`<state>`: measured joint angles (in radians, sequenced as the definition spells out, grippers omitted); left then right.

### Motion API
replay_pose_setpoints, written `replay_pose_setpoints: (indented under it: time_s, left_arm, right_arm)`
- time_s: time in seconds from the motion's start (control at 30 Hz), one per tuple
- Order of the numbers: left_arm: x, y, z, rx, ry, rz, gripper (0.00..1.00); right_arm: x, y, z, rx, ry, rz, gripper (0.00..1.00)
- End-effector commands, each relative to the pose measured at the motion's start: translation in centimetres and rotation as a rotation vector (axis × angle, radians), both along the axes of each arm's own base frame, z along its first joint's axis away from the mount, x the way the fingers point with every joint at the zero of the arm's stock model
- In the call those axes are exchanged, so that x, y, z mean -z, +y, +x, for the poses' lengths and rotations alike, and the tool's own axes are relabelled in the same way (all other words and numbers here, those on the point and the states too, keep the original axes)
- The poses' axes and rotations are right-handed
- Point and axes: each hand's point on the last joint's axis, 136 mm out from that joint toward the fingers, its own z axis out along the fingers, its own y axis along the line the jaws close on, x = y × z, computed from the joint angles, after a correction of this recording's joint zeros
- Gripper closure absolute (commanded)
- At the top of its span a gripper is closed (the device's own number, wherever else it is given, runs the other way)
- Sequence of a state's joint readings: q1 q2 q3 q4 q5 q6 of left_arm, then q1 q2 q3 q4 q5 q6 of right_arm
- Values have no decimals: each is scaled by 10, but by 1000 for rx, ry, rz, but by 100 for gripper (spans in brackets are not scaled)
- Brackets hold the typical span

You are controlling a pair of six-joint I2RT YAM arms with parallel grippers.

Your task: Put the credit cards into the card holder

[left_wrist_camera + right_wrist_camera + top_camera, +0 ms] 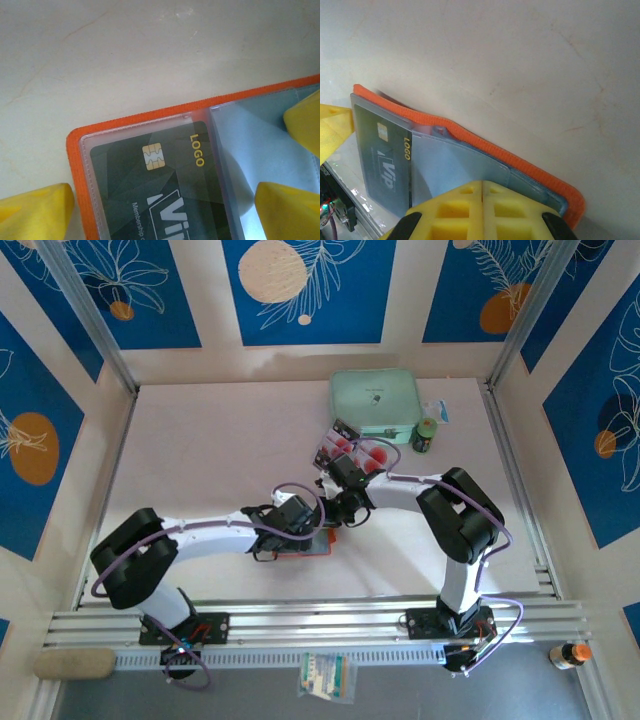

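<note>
Orange holder [150,116] open on tabletop [125,50] | dark card [160,185] tucked inside clear pocket | left claw [162,210] released, spread wide across holder | right claw [482,200] clenched above holder

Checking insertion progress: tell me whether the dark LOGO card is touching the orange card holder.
Touching. The left wrist view shows the dark card lying inside the clear sleeve of the card holder, chip and lettering seen through the plastic.

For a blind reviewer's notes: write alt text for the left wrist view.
An open orange fabric-edged card holder lies on a pale table, a dark rectangular card with a gold chip tucked under its clear plastic sleeve. The left tool stands open, yellow fingers straddling the holder's corner.
</note>
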<state>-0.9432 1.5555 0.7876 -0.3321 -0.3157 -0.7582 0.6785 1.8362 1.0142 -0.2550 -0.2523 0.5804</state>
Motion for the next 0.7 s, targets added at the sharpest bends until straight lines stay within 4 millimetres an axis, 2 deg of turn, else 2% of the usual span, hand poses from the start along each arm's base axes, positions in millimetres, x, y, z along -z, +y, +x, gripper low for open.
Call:
replay_pose_setpoints:
  time_s: [0.0, 0.1, 0.27, 0.53, 0.67]
  left_arm:
    - [6, 4, -5, 3, -2, 14, 13]
    - [7, 3, -6, 4, -1, 1, 17]
    - [7, 3, -6, 3, -5, -6, 19]
    - [6, 4, -7, 1, -10, -11, 19]
    - [5, 3, -7, 2, -14, -13, 19]
  right_arm:
    - [-10, -4, -3, 12, 17, 13, 100]
    - [-17, -7, -1, 30, 3, 18, 100]
    - [-20, -10, 0, 45, 1, 24, 93]
    - [-8, -7, -6, 47, 33, 19, 80]
    - [0, -5, -9, 44, 57, 15, 76]
